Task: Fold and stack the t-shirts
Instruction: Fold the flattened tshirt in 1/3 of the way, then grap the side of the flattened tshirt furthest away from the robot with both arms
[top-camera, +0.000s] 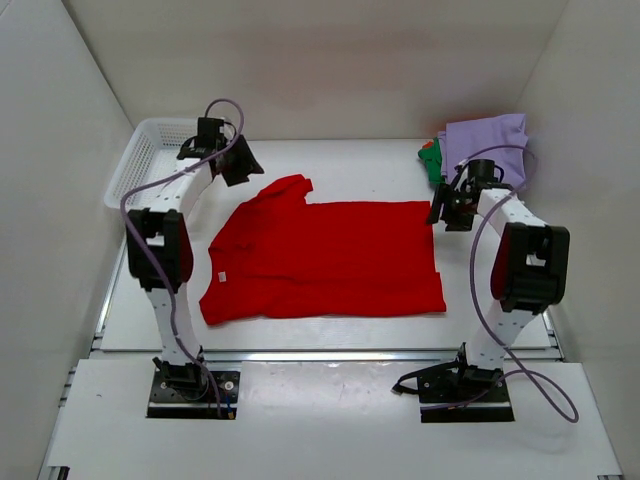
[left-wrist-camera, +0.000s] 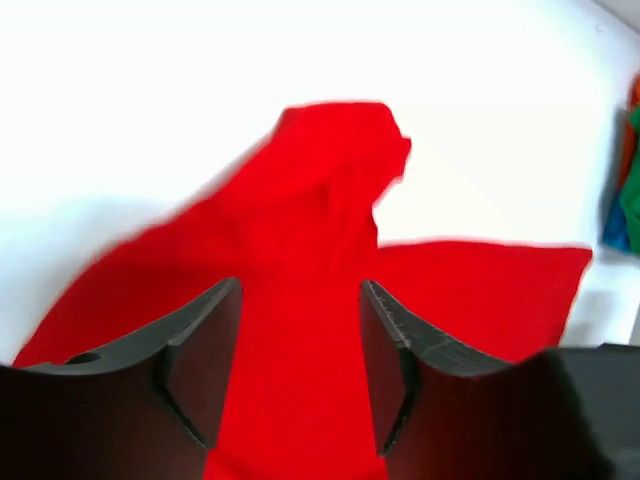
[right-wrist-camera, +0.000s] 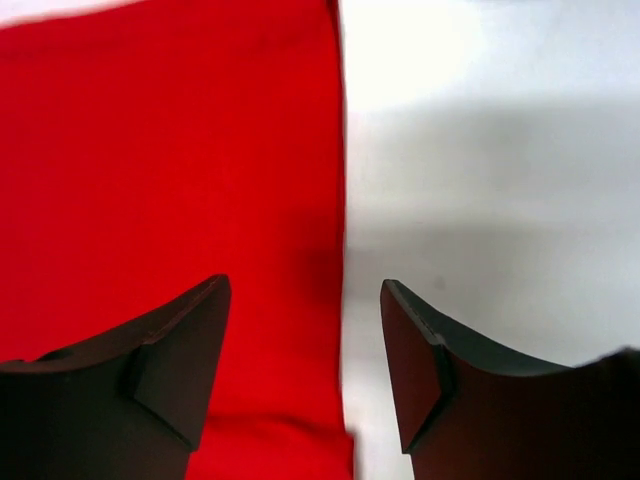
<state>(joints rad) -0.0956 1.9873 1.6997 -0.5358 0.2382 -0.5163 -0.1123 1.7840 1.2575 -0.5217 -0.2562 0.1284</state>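
A bright red t-shirt (top-camera: 320, 255) lies spread on the white table, folded partly, with one sleeve sticking up at its far left corner (top-camera: 290, 187). My left gripper (top-camera: 240, 165) is open and empty above that far left sleeve; the red cloth (left-wrist-camera: 310, 250) fills part of its wrist view. My right gripper (top-camera: 445, 210) is open and empty over the shirt's far right edge (right-wrist-camera: 335, 200). A folded lavender shirt (top-camera: 487, 145) tops a stack with a green one (top-camera: 432, 163) at the far right corner.
A white mesh basket (top-camera: 145, 160) stands at the far left, beside my left arm. White walls close the table on the left, back and right. The stack's edge shows in the left wrist view (left-wrist-camera: 628, 190).
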